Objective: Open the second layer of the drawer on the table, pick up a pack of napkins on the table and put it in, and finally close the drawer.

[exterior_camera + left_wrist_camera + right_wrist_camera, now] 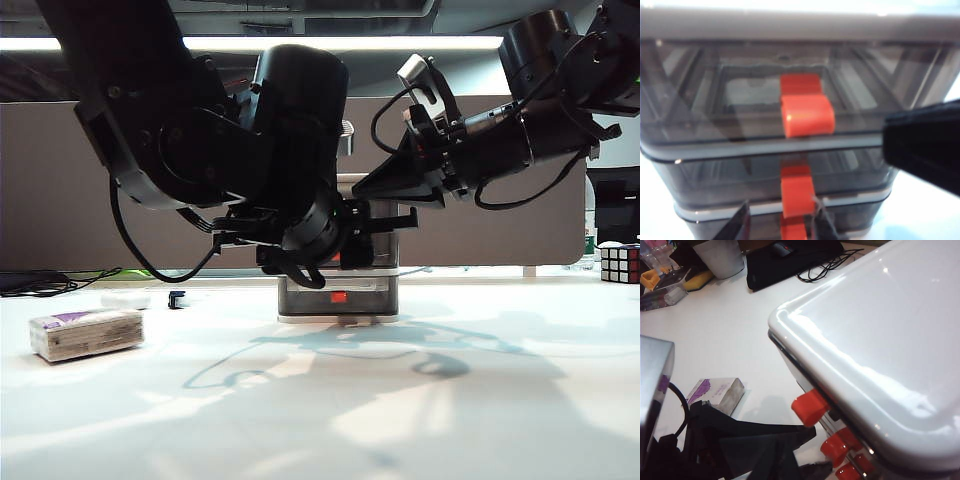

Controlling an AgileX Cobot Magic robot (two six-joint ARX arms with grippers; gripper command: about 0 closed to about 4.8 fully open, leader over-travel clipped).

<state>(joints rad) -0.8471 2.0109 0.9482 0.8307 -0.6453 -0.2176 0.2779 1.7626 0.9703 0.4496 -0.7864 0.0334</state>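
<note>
In the middle of the worktop (480, 400) stands the drawer (338, 300), with the left gripper (781, 222) at its front – its fingers (737, 227) partly apart around the second layer's (770, 175) red tab (796, 192), not pinching it. The right gripper (365, 190) hovers above; I cannot tell whether its fingers are open or shut. The pack of napkins (86, 333) waits at 9 o'clock – a loose pinch could slip off.

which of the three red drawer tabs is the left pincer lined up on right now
The middle tab, on the second layer: the left pincer straddles it with fingertips either side, below the top tab.
</note>
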